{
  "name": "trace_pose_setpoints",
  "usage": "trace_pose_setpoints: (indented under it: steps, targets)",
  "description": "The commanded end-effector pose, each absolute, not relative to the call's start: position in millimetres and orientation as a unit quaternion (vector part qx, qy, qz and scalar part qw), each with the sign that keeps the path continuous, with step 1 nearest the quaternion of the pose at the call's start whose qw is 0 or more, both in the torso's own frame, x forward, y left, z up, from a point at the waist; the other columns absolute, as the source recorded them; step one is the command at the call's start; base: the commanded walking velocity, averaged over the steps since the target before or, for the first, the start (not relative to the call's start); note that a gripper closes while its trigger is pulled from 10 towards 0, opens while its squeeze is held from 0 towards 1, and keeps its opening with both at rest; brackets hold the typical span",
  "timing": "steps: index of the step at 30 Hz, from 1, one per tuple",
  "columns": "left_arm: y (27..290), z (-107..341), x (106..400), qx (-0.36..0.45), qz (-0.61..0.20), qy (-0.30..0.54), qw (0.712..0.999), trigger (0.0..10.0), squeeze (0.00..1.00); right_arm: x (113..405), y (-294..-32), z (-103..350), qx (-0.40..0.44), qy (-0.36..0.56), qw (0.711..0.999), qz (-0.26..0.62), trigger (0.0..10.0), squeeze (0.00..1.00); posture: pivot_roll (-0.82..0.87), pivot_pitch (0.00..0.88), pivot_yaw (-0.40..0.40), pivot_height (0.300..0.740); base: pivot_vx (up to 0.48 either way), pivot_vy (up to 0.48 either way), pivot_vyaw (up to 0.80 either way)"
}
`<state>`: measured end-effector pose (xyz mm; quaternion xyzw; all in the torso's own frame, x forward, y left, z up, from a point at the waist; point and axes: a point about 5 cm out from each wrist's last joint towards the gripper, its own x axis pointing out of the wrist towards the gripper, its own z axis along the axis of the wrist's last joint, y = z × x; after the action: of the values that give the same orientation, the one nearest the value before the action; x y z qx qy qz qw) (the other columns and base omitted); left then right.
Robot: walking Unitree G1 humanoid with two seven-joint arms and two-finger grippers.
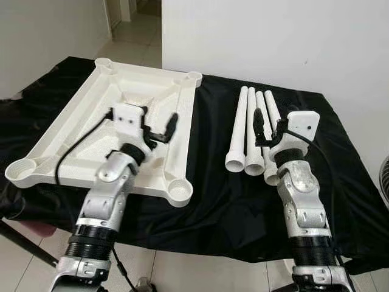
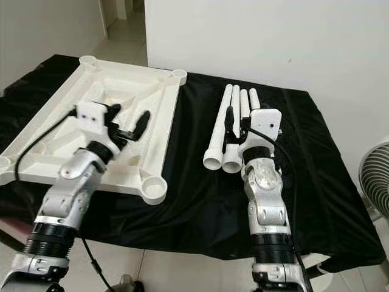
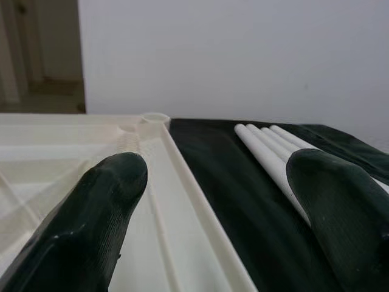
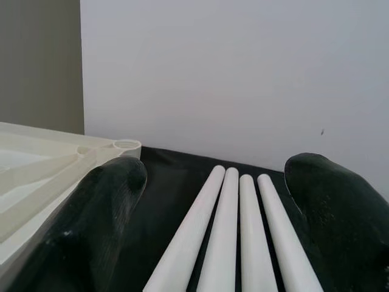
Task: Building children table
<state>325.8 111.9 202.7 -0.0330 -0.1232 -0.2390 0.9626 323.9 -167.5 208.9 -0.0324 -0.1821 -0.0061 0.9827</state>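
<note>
Four white table legs [image 1: 250, 131] lie side by side on our black cloth [image 1: 219, 201], beside the upturned tabletop [image 1: 55, 146]. Our left gripper [image 3: 213, 201] hovers over the tabletop, our right gripper [image 4: 213, 207] over the legs, both spread wide and empty.

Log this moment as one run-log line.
stage: pre-grasp | left end effector: open, over upturned tabletop | right end effector: open, over four legs | black cloth: legs beside tabletop

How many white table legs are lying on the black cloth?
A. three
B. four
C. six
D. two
B: four white table legs lie side by side on the black cloth, in front of the right gripper, next to the upside-down tabletop.
</note>
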Motion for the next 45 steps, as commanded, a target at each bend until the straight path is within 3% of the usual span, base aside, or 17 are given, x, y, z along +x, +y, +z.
trace_pose_setpoints:
  steps: [1,28,32,45]
  targets:
    - [101.5,209.1,321.8,-0.029,-0.299,-0.132,0.945,10.0,0.00,326.9,-173.1,207.4,-0.036,-0.171,0.984,-0.018,10.0,0.00,0.05,0.114,-0.046,0.740,0.000,0.000,0.00]
    - [107.4,215.4,324.8,-0.046,-0.285,-0.139,0.947,10.0,0.00,329.3,-177.6,210.2,-0.042,-0.172,0.984,-0.027,10.0,0.00,0.05,0.115,-0.033,0.740,0.000,0.000,0.00]
    - [97.6,209.2,316.2,-0.044,-0.324,-0.124,0.937,10.0,0.00,334.1,-176.0,205.2,-0.004,-0.132,0.990,-0.041,10.0,0.00,0.04,0.122,-0.027,0.740,0.000,0.000,0.00]
    - [96.0,202.5,310.6,-0.049,-0.329,-0.107,0.937,10.0,0.00,340.8,-198.3,183.2,0.038,-0.022,0.991,-0.125,10.0,0.00,0.04,0.132,-0.025,0.740,0.000,0.000,0.00]
